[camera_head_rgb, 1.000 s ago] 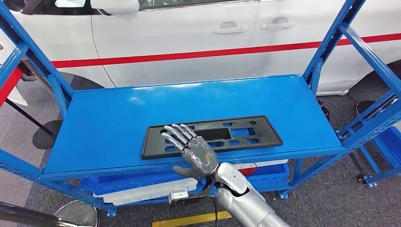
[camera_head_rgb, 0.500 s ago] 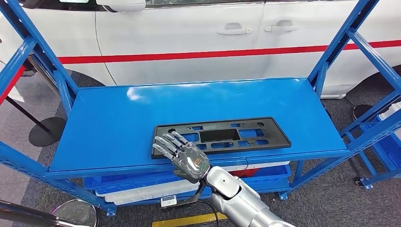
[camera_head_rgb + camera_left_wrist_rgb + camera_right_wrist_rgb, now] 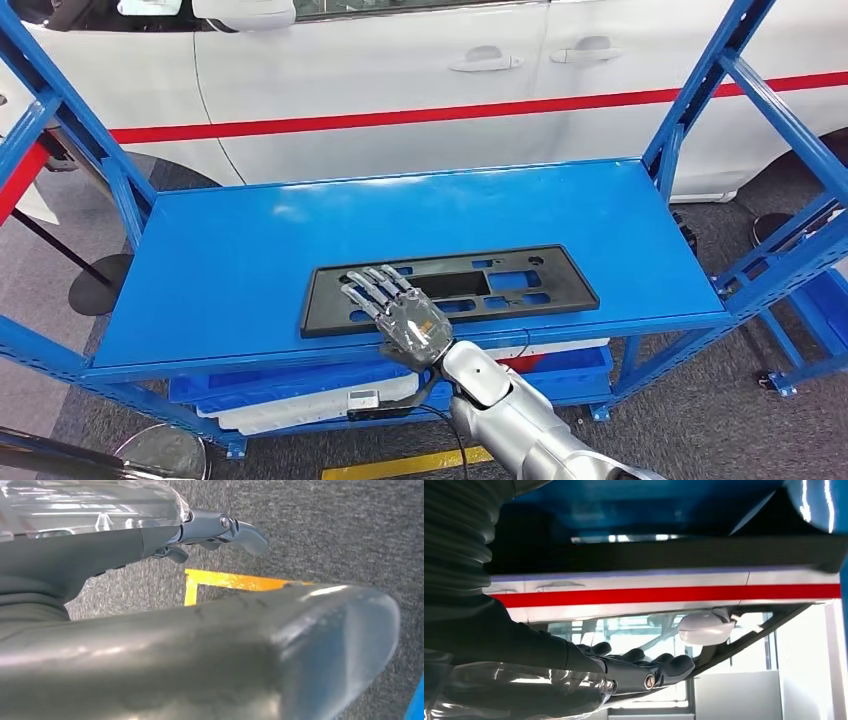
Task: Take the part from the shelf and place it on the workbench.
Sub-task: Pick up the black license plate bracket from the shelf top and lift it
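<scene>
a flat black plastic part (image 3: 450, 288) with rectangular cut-outs lies on the top board of a blue metal shelf (image 3: 230, 250), near the board's front edge and a little right of its middle, its long side running along that edge. the right hand (image 3: 400, 315) comes up from below the front edge on a silver arm (image 3: 520, 420) and is held palm down over the part's left end, its fingers (image 3: 365, 290) straight and slightly apart, stretched across the black frame toward the back of the board. the fingers are in the air above the part, and nothing is clasped in the hand. in the right wrist view the same hand (image 3: 624, 672) shows with dark fingers held flat and side by side clear of the part's dark edge. the left hand (image 3: 220, 527) hangs low over grey carpet (image 3: 325, 525) beside a yellow floor line (image 3: 225, 580), its fingers loosely extended and holding nothing. behind the shelf stands a white car (image 3: 400, 70) with a red stripe (image 3: 400, 117) along its doors. under the top board, a lower level carries blue trays (image 3: 560, 365) and a white panel (image 3: 300, 400). a black cable (image 3: 440, 385) hangs by the right wrist at the front edge.
</scene>
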You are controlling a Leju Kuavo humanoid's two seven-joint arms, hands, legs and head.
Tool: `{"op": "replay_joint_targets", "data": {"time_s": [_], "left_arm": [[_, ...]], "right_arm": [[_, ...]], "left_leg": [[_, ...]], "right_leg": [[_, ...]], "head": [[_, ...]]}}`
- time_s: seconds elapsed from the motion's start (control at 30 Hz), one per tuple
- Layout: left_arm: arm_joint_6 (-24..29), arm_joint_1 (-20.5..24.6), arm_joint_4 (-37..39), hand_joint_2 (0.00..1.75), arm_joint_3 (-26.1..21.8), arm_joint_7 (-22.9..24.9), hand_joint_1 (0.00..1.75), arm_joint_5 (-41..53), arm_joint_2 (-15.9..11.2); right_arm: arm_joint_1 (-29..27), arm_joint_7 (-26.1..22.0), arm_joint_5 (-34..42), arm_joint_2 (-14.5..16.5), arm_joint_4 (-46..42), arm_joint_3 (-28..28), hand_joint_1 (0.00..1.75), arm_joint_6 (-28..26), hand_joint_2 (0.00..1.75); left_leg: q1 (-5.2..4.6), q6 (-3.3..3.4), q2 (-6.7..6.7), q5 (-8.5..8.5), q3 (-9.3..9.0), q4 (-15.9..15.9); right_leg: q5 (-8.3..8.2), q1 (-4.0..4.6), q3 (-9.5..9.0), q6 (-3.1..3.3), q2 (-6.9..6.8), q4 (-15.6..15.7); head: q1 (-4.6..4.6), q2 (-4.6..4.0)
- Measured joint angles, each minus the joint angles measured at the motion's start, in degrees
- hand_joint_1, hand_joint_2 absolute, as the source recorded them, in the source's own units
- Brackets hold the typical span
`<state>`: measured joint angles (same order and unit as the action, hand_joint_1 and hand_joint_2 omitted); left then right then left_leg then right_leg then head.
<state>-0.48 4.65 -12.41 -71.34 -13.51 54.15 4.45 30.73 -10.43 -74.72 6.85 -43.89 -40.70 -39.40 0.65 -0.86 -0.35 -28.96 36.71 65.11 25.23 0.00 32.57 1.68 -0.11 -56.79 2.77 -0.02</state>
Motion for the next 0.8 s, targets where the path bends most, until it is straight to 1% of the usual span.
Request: {"op": "replay_joint_targets", "data": {"time_s": [0.03,0.07,0.1,0.13,0.17,0.2,0.23,0.27,0.3,0.33,0.4,0.43,0.47,0.5,0.53,0.57,0.6,0.63,0.67,0.7,0.73,0.77,0.8], "left_arm": [[0.0,0.0,0.0,0.0,0.0,0.0,0.0,0.0,0.0],[0.0,-0.1,0.0,0.0,0.0,0.0,0.0,0.0,0.0],[0.0,-0.1,0.0,0.0,0.0,0.0,0.0,0.0,0.0],[0.0,-0.2,0.0,0.0,0.0,0.0,0.0,0.0,0.0],[0.0,-0.2,0.0,0.0,0.0,0.0,0.0,0.0,0.0],[0.0,-0.2,0.0,0.0,0.0,0.0,0.0,0.1,0.0],[0.0,-0.1,0.0,0.0,0.0,-0.1,0.0,0.1,-0.1],[0.0,0.0,0.0,0.0,0.0,-0.1,0.0,0.2,-0.1],[0.0,0.0,0.0,0.0,0.0,-0.1,0.0,0.3,-0.1],[0.0,0.0,0.0,0.0,0.0,-0.1,0.0,0.4,-0.1],[0.0,-0.1,0.0,0.0,0.0,-0.1,0.0,0.5,0.0],[0.0,-0.1,0.0,0.0,0.0,-0.1,0.0,0.5,0.0],[0.0,0.0,0.0,0.0,0.0,-0.1,0.0,0.5,0.0],[0.0,0.0,0.0,0.0,0.0,-0.1,0.0,0.5,0.0],[0.0,0.0,0.0,0.0,0.0,-0.1,0.0,0.5,0.0],[0.1,0.0,0.0,0.0,0.0,-0.1,0.0,0.5,0.0],[0.1,0.0,0.0,0.0,0.0,-0.1,0.0,0.5,0.0],[0.2,0.0,0.0,0.0,0.0,-0.1,0.0,0.5,0.0],[0.2,-0.1,0.0,0.0,0.0,-0.2,0.0,0.5,0.0],[0.2,0.0,0.0,0.0,0.0,-0.2,0.0,0.4,0.0],[0.3,0.0,0.0,0.0,0.0,-0.2,0.0,0.4,0.1],[0.3,0.0,0.0,0.0,-0.1,-0.3,0.0,0.3,0.1],[0.3,0.0,0.0,0.0,-0.1,-0.3,0.0,0.2,0.2]], "right_arm": [[0.2,0.0,0.2,0.1,0.3,0.2,0.0,-0.1,1.75],[0.3,0.0,0.3,0.1,0.6,0.4,0.0,-0.2,1.75],[0.3,0.0,0.4,0.2,0.9,0.6,0.0,-0.2,1.75],[0.4,0.0,0.5,0.2,1.2,0.7,0.0,-0.2,1.75],[0.5,0.0,0.6,0.3,1.6,0.8,0.0,-0.2,1.75],[0.7,0.1,0.7,0.4,1.9,0.9,0.0,-0.2,1.75],[1.0,0.1,0.9,0.5,2.2,1.1,0.0,-0.2,1.75],[1.3,0.1,0.9,0.6,2.5,1.3,0.0,-0.3,1.75],[1.6,0.1,0.9,0.7,2.9,1.6,0.0,-0.3,1.75],[1.8,0.2,0.7,0.7,3.2,1.8,0.0,-0.3,1.75],[2.2,0.7,-0.1,0.8,3.9,2.4,0.0,-0.3,1.75],[2.4,1.2,-0.8,0.8,4.1,2.7,0.0,-0.4,1.75],[2.7,1.8,-1.7,0.8,4.3,3.0,0.0,-0.4,1.75],[2.9,2.7,-2.9,0.8,4.6,3.2,0.0,-0.4,1.75],[3.0,3.6,-4.4,0.8,4.9,3.4,0.04,-0.4,1.75],[3.1,4.8,-6.2,0.8,5.2,3.6,0.42,-0.4,1.75],[3.1,6.0,-8.2,0.8,5.6,3.7,0.8,-0.5,1.75],[3.3,7.5,-10.2,0.8,6.1,3.7,1.19,-0.6,1.75],[3.5,9.1,-12.0,0.8,6.5,3.7,1.54,-0.6,1.75],[3.9,10.9,-13.3,0.9,7.1,3.6,1.55,-0.7,1.75],[4.4,12.8,-14.2,0.9,7.7,3.5,1.57,-0.7,1.75],[4.8,14.5,-14.6,0.9,8.4,3.1,1.58,-0.7,1.75],[5.3,16.1,-14.9,0.9,9.0,2.6,1.58,-0.7,1.75]], "left_leg": [[0.05,-0.21,0.0,-1.87,1.91,4.0],[0.1,-0.39,0.01,-3.07,3.55,7.4],[0.13,-0.51,0.01,-3.25,4.42,9.1],[0.15,-0.57,0.02,-2.32,4.22,8.6],[0.17,-0.56,0.04,-0.49,2.93,5.8],[0.19,-0.48,0.1,1.56,0.94,1.6],[0.11,-0.3,0.15,3.0,-0.97,-2.3],[0.06,0.03,0.15,3.89,-2.31,-5.1],[-0.01,0.38,0.14,4.1,-2.94,-6.5],[-0.13,0.77,0.07,3.97,-2.98,-6.7],[-0.06,1.48,0.0,4.23,-2.94,-7.0],[-0.01,1.83,0.01,4.37,-2.99,-7.2],[0.08,2.13,0.03,4.52,-3.01,-7.4],[0.11,2.34,0.05,4.6,-3.01,-7.5],[0.08,2.47,0.06,4.63,-2.95,-7.5],[0.06,2.52,0.06,4.63,-2.91,-7.5],[0.04,2.53,0.06,4.63,-2.91,-7.5],[0.03,2.53,0.03,4.62,-2.94,-7.5],[0.03,2.51,-0.02,4.61,-3.01,-7.4],[0.03,2.45,-0.08,4.6,-3.1,-7.4],[0.0,2.33,-0.13,4.57,-3.16,-7.4],[-0.08,2.11,-0.16,4.55,-3.16,-7.4],[-0.11,1.79,-0.17,4.54,-3.11,-7.3]], "right_leg": [[0.02,0.05,0.01,0.15,-0.04,0.0],[0.06,0.12,0.02,0.2,-0.06,-0.1],[0.1,0.16,0.02,0.22,-0.08,-0.1],[0.16,0.17,0.0,0.2,-0.07,-0.2],[0.26,0.16,-0.05,0.12,-0.05,-0.3],[0.41,0.14,-0.09,-0.03,-0.01,-0.5],[0.58,0.23,-0.06,-0.25,0.04,-0.7],[0.7,0.34,0.03,-0.5,0.08,-0.9],[0.76,0.43,0.15,-0.73,0.1,-1.1],[0.74,0.49,0.26,-0.96,0.12,-1.1],[0.89,0.41,0.34,-1.47,0.13,-1.3],[1.55,0.36,0.69,-1.77,0.14,-2.1],[2.77,0.3,1.53,-2.04,0.15,-4.0],[4.45,0.17,2.92,-2.27,0.16,-6.9],[6.3,0.07,4.76,-2.45,0.15,-10.7],[7.7,-0.06,6.58,-2.59,0.15,-14.4],[8.18,-0.17,7.81,-2.69,0.14,-16.8],[7.56,-0.27,8.08,-2.72,0.13,-17.2],[5.95,-0.34,7.22,-2.66,0.13,-15.2],[3.79,-0.37,5.41,-2.5,0.13,-11.4],[2.07,-0.32,3.38,-2.25,0.13,-7.2],[0.91,-0.2,1.82,-2.02,0.14,-3.9],[0.39,-0.03,0.9,-1.81,0.17,-1.8]], "head": [[0.01,0.0],[0.01,0.0],[0.01,0.0],[0.01,0.0],[0.01,0.0],[0.01,0.0],[0.01,0.0],[0.01,0.0],[0.0,0.0],[0.0,0.0],[-0.01,0.0],[-0.01,0.0],[-0.01,0.0],[-0.02,0.0],[-0.02,0.0],[-0.02,0.0],[-0.02,0.0],[-0.02,0.0],[-0.02,0.0],[-0.02,0.0],[-0.02,0.0],[-0.01,0.0],[-0.01,0.0]]}}
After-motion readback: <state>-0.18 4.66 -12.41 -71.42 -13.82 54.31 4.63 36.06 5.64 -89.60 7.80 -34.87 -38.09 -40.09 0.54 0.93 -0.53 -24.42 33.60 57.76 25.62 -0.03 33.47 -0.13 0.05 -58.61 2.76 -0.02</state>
